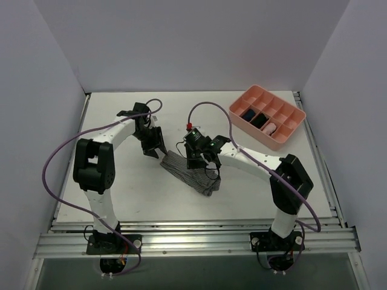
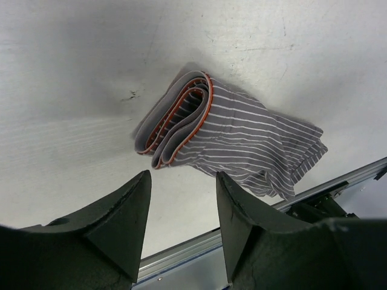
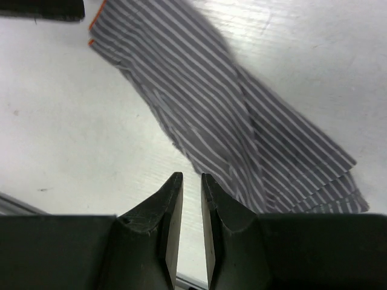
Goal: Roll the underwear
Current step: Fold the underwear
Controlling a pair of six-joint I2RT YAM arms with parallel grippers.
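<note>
The underwear [image 1: 186, 171] lies on the table as a folded strip of grey striped cloth, running from upper left to lower right. In the left wrist view its waistband end [image 2: 180, 118] is curled over in layers edged in orange, and the rest of the underwear [image 2: 254, 142] lies flat behind it. My left gripper [image 1: 153, 148] [image 2: 181, 176] hangs open just off that curled end, with nothing between its fingers. My right gripper [image 1: 197, 161] [image 3: 190, 176] hovers at the long edge of the underwear [image 3: 242, 121], its jaws a narrow gap apart and holding nothing.
A pink divided tray [image 1: 254, 132] stands at the back right with dark, blue and pink bundles in its compartments. The aluminium rail [image 2: 338, 181] runs along the table's near edge. White walls close in the left, back and right sides.
</note>
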